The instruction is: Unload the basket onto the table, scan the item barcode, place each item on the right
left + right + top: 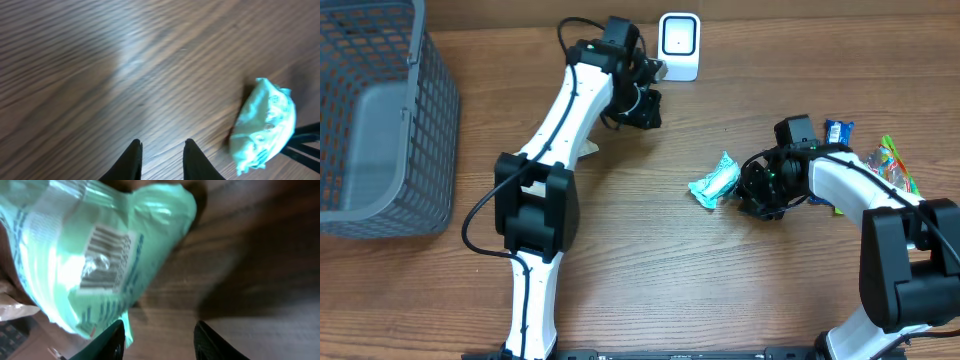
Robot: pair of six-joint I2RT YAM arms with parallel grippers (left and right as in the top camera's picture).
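Mint-green crinkly plastic packet (715, 181) lies on the wooden table (650, 260), its barcode (105, 255) facing my right wrist camera.
I see the right gripper (160, 329) just beside it, fingers apart, nothing clamped. The left gripper (162, 146) hovers over bare wood near the small white box-shaped scanner (679, 45), fingers slightly apart, holding nothing.

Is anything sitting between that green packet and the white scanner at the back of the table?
Nothing lies on the table between the packet and the scanner. The left gripper hangs close beside the scanner, just off the straight line, so it could crowd the approach.
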